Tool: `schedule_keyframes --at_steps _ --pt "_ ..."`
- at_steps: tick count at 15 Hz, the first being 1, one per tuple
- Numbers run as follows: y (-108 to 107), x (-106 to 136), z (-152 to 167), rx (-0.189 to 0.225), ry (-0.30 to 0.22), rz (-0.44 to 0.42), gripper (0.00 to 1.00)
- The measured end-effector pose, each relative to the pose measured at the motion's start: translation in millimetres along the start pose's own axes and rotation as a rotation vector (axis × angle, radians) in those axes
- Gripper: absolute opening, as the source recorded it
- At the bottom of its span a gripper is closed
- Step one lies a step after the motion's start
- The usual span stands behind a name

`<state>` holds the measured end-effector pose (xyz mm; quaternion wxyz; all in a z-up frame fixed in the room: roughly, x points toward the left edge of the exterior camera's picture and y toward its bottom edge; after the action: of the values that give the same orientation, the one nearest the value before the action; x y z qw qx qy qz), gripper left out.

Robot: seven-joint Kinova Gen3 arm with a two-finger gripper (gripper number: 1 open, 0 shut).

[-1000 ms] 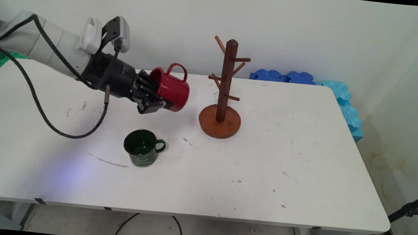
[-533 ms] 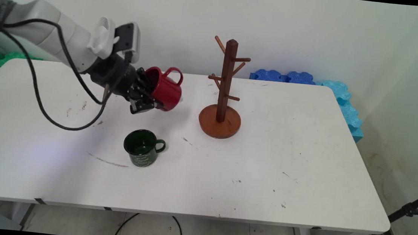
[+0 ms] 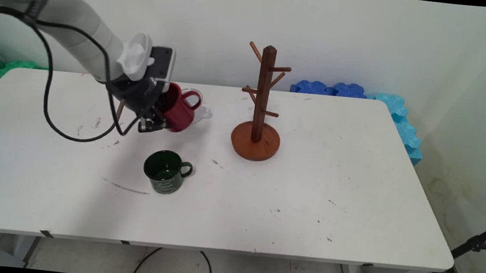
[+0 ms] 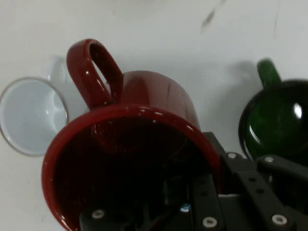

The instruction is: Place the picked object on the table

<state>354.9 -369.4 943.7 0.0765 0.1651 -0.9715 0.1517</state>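
My gripper (image 3: pixel 163 118) is shut on the rim of a red mug (image 3: pixel 180 112), which hangs tilted just above the table left of centre. In the hand view one finger is inside the red mug (image 4: pixel 139 144) and the other finger (image 4: pixel 240 178) is outside its wall; the gripper (image 4: pixel 197 192) sits at the rim. The mug's handle points up and away from the hand. A white mug stands right behind the mug. A dark green mug (image 3: pixel 165 171) (image 4: pixel 276 122) stands upright on the table below the gripper. The wooden mug tree (image 3: pixel 261 103) stands to the right with bare pegs.
Blue foam pieces (image 3: pixel 328 89) and cyan ones (image 3: pixel 400 119) lie at the table's back right corner, green foam (image 3: pixel 9 67) at the back left. A black cable (image 3: pixel 51 111) loops under the arm. A tripod leg (image 3: pixel 473 247) stands beyond the table's right front corner.
The arm has swung downward, carrying the red mug away from the mug tree and lower toward the table. The white mug has come into sight behind it.
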Motion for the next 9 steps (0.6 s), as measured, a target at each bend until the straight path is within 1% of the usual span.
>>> schedule_keyframes --at_steps 1,4,6,9 --pt "-0.6 1.8 2.6 -0.005 -0.023 0.008 0.00" --pt "-4.2 12.9 17.8 -0.030 -0.116 0.047 0.00" --pt "-7.9 20.2 27.6 -0.041 -0.149 0.064 0.00" --pt "-18.9 34.5 46.5 -0.056 -0.201 0.098 0.00"
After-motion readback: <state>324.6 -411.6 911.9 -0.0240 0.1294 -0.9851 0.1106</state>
